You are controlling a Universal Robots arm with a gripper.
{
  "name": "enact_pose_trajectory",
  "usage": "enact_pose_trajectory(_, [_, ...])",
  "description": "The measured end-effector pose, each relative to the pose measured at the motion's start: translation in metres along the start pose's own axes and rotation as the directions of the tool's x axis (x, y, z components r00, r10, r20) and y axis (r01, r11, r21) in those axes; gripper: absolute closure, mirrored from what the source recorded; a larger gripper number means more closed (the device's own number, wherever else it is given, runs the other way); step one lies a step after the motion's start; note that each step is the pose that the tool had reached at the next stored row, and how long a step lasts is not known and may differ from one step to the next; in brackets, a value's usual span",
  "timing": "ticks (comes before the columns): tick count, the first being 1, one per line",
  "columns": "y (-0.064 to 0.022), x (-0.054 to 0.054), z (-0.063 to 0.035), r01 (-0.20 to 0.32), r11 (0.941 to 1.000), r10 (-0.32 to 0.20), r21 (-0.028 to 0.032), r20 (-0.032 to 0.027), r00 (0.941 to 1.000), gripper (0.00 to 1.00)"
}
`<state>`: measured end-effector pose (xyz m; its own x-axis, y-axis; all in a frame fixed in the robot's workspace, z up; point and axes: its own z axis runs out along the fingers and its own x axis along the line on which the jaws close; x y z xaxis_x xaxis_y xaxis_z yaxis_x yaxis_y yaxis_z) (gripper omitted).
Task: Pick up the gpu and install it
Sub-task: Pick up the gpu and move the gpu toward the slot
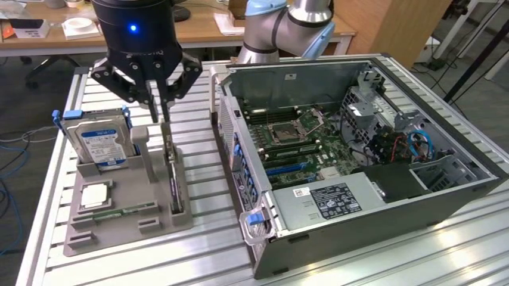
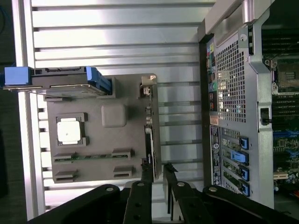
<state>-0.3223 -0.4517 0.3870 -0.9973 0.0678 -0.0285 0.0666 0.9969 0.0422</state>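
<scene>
The gpu (image 1: pixel 173 173) is a thin dark card standing on edge in a slot along one side of a grey holder (image 1: pixel 151 221) on the table. In the wrist view the gpu (image 2: pixel 152 133) appears as a narrow strip along the holder's (image 2: pixel 98 140) edge. My gripper (image 1: pixel 160 109) hangs just above the card's far end, fingers pointing down. The wrist view has the gripper (image 2: pixel 158 170) with a narrow gap between its fingertips (image 2: pixel 146 175), roughly in line with the card's end. It holds nothing.
The holder also carries an upright hard drive (image 1: pixel 99 143) with blue rails, a processor (image 1: pixel 95 195) and a memory stick (image 1: pixel 127 210). The open computer case (image 1: pixel 445 196) lies at the exterior view's right, its motherboard (image 1: pixel 294 137) exposed. A desk stands behind.
</scene>
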Motion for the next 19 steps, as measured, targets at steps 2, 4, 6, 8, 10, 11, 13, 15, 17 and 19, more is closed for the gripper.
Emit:
enact_pose_trajectory(2, [0.0,0.0,0.0,0.0,1.0,0.0,0.0,0.0,1.0,0.71])
enact_pose_trajectory(4, [0.0,0.0,0.0,0.0,1.0,0.0,0.0,0.0,1.0,0.65])
enact_pose_trajectory(6, [0.0,0.0,0.0,0.0,1.0,0.0,0.0,0.0,1.0,0.59])
enact_pose_trajectory(8, [0.0,0.0,0.0,0.0,1.0,0.0,0.0,0.0,1.0,0.53])
enact_pose_trajectory(10, [0.0,0.0,0.0,0.0,1.0,0.0,0.0,0.0,1.0,0.47])
enact_pose_trajectory(11, [0.0,0.0,0.0,0.0,1.0,0.0,0.0,0.0,1.0,0.47])
enact_pose_trajectory(13, [0.0,0.0,0.0,0.0,1.0,0.0,0.0,0.0,1.0,0.47])
enact_pose_trajectory(15, [0.0,0.0,0.0,0.0,1.0,0.0,0.0,0.0,1.0,0.47])
enact_pose_trajectory(17, [0.0,0.0,0.0,0.0,1.0,0.0,0.0,0.0,1.0,0.47])
enact_pose_trajectory(19, [0.0,0.0,0.0006,0.0,1.0,0.0,-0.0002,0.0002,1.0,0.47])
